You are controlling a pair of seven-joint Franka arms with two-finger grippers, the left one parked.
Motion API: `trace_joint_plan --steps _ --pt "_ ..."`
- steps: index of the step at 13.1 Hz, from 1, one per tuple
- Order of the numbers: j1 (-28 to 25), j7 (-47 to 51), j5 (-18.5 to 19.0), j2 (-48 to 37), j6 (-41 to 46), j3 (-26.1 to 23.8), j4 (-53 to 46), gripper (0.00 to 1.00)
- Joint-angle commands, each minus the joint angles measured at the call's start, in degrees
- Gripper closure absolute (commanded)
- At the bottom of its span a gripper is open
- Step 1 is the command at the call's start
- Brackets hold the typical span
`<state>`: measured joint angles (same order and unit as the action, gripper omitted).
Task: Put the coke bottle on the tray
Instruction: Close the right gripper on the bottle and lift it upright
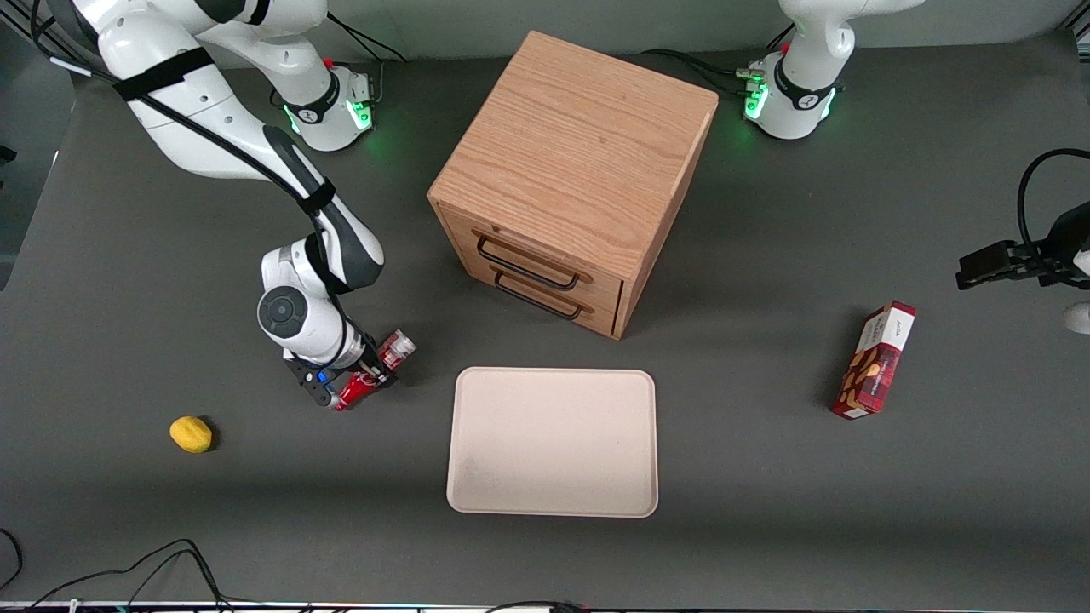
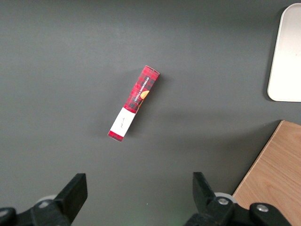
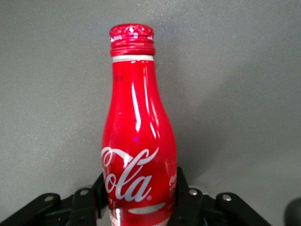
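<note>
With the coke bottle [image 1: 375,370] pinched low on its body between the fingers of the tool [image 1: 362,379], the grasp looks done. It rests just beside the tray [image 1: 553,441], toward the working arm's end of the tabletop [image 1: 766,511]. Lifting it, carrying it over and setting it down is left.

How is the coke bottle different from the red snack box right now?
The coke bottle is rounded and glossy; the snack box is flat-sided with a plaid print. The bottle is clamped in the hand beside the tray; the box lies free toward the parked arm's end. The bottle looks smaller. Both are mainly red.
</note>
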<state>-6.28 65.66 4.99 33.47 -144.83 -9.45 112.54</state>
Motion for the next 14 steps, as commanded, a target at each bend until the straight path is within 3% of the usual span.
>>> trace_joint_plan --steps 1,4,8,12,14 --pt "0.0 1.0 1.5 -1.7 -0.1 0.0 0.1 1.00" --pt "0.0 -3.9 1.6 -7.3 8.2 -0.1 -1.6 1.00" --pt "0.0 -24.7 0.7 -15.6 25.7 0.0 -9.7 1.00" --pt "-0.2 -35.1 -0.4 -10.0 47.5 -5.1 -35.7 1.00" --pt "-0.1 -39.1 -3.6 -3.5 48.7 -9.1 -44.0 1.00"
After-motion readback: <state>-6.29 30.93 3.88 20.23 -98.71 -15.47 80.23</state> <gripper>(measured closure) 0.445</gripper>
